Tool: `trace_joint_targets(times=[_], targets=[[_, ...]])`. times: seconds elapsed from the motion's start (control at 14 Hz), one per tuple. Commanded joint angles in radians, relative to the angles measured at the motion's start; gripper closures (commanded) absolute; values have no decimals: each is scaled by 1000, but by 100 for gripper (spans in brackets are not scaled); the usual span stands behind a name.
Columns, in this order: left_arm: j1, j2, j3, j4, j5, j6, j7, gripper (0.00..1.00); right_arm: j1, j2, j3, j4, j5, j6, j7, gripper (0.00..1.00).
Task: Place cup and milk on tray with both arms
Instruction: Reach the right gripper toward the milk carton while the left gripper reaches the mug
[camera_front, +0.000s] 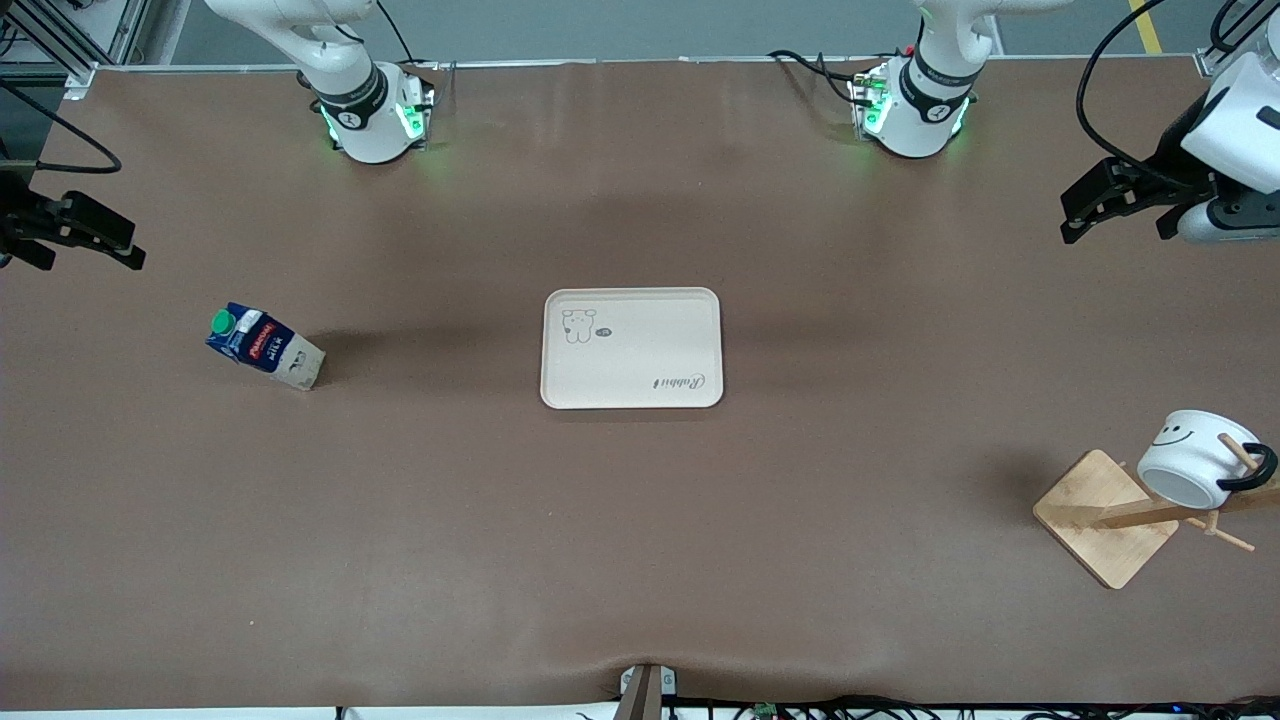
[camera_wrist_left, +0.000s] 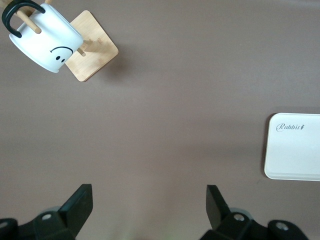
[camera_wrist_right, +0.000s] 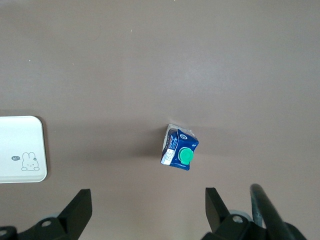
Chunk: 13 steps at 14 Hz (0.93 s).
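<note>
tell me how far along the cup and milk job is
Nothing is done: the tray is bare. The milk carton stands on the table and the smiley mug hangs on the wooden rack. The left gripper and right gripper are open, holding nothing. Both moves remain.

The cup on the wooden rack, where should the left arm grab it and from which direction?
Probably by the cup's white body wall or rim, coming from above. It hangs tilted with its black handle hooked over a peg of the wooden rack, so the left gripper, fingers open, would lift it along the peg.
</note>
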Motion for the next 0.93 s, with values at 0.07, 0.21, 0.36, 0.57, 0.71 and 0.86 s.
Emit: trace_joint_targets(times=[0.07, 0.21, 0.36, 0.57, 0.71, 0.86], targets=[[12, 11, 9, 28, -5, -24, 15, 0, 4, 12, 2, 29, -7, -14, 16, 0], [23, 11, 14, 29, -10, -24, 15, 0, 4, 12, 2, 31, -5, -14, 14, 0], [61, 27, 14, 34, -17, -10, 15, 0, -2, 12, 2, 31, -7, -13, 19, 0], [139, 24, 14, -3, -17, 63, 9, 0, -10, 34, 1, 31, -4, -10, 19, 0], [228, -18, 9, -120, -72, 201, 4, 0, -5, 42, 1, 29, -5, -14, 13, 0], [252, -63, 9, -245, -121, 349, -51, 0, -1, 51, 1, 29, -5, -19, 13, 0]])
